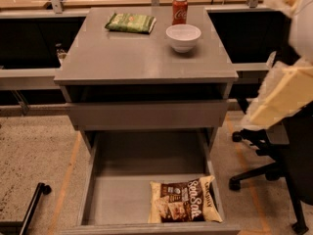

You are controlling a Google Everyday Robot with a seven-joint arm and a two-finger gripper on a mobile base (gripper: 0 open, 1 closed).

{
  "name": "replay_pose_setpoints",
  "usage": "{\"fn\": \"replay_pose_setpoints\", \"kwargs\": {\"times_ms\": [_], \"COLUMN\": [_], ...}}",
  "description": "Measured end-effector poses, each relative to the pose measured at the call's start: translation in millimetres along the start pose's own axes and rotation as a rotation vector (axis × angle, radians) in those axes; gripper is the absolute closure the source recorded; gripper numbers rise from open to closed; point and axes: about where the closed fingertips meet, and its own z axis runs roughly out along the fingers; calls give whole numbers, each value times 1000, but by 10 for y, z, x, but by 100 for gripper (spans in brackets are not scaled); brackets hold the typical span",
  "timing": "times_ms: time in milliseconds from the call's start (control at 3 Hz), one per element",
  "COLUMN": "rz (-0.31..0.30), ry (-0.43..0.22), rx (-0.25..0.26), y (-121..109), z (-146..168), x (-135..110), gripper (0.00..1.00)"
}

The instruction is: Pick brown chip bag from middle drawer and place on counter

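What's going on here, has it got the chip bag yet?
Not yet. The brown chip bag lies flat at the front right of the open middle drawer, with nothing touching it. The gripper hangs at the right edge of the view, beside the counter and well above the drawer. On the counter sit a green snack bag, a white bowl and a red soda can.
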Motion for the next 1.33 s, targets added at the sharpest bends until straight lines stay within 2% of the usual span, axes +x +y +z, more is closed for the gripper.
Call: {"fn": "replay_pose_setpoints", "kwargs": {"times_ms": [333,667,1333], "rz": [20,57,31], "ry": [-31,-28,-21], "rx": [-60,-130,-124], "y": [205,423,459], "z": [372,792,783], "x": [7,174,103], "gripper": [0,0,0]}}
